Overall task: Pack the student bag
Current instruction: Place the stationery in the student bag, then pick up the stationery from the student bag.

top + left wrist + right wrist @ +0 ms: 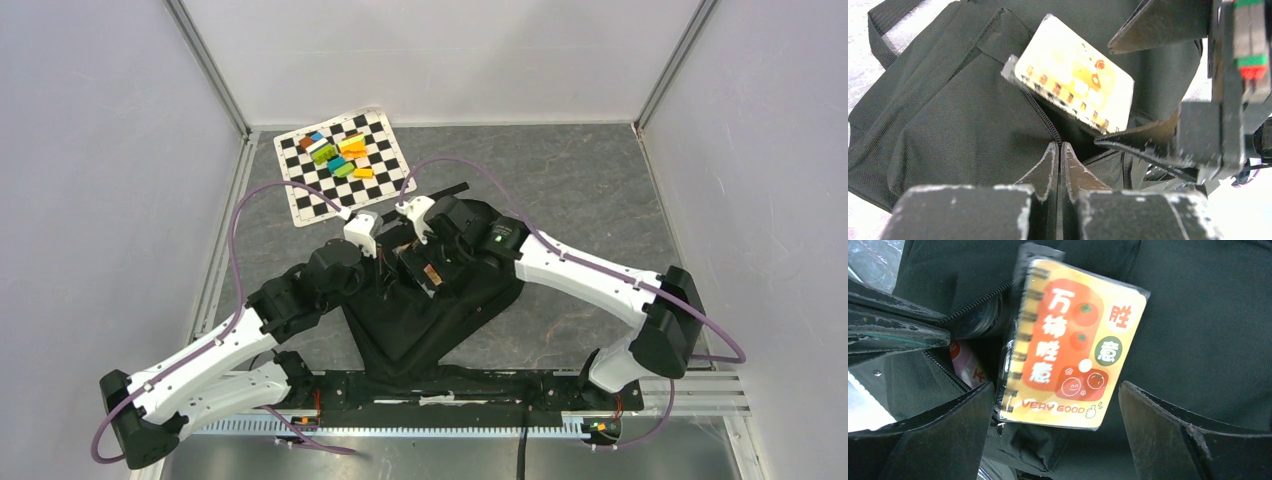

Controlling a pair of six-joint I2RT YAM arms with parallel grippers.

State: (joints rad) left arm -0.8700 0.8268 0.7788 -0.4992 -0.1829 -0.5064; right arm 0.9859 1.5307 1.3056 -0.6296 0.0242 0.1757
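The black student bag (pixel 430 325) lies at the table's middle, its zip opening (pixel 1048 120) facing the grippers. My left gripper (pixel 1060 150) is shut on the fabric edge of that opening. An orange spiral notebook (pixel 1073 340) with red print lies tilted at the mouth of the bag, its spiral edge partly inside; it also shows in the left wrist view (pixel 1073 87). My right gripper (pixel 1055 415) is open, one finger (pixel 948 435) on each side of the notebook's lower end, not gripping it. A red and white item (pixel 965 365) shows inside the bag.
A checkerboard mat (pixel 300 200) with several small coloured blocks (pixel 340 155) lies at the back left. Grey walls enclose the table on three sides. A metal rail (pixel 450 400) runs along the near edge by the arm bases.
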